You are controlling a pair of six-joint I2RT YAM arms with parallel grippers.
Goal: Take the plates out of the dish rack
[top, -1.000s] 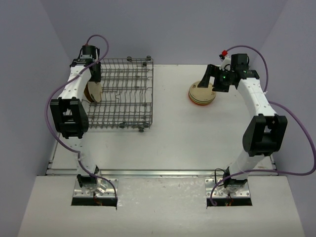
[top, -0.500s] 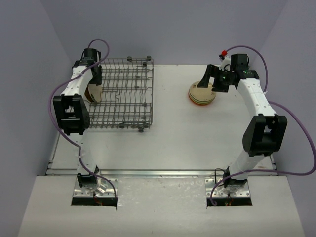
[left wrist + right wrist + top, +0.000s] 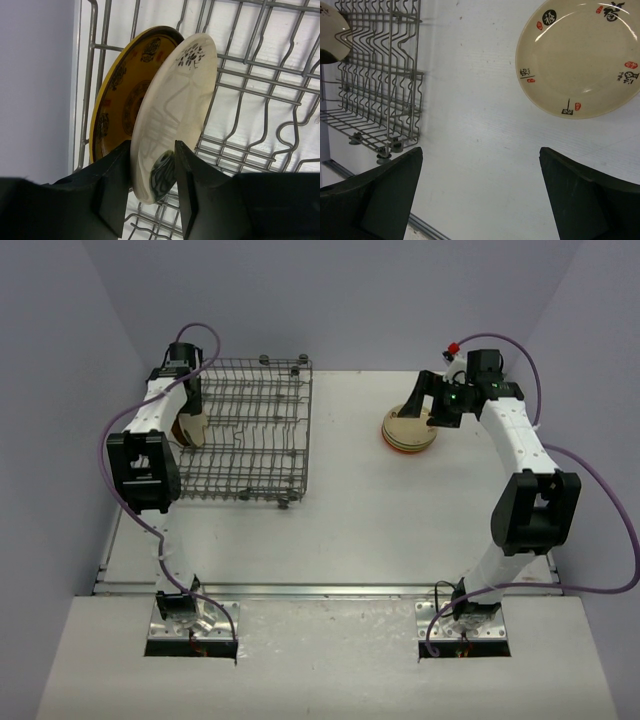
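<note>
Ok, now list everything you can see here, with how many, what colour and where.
rack: one, grey wire, left side of the table
yellow plate: one, yellow-brown patterned, upright at the rack's left end
cream plate: one, cream, upright beside the yellow plate
stack: one pile of plates, beige top with red and black marks, orange and green edges below, right rear of the table; number unclear
table: one, white
left hand: one, black, fingers against both sides of the cream plate
right hand: one, black, open, over the table by the stack
</note>
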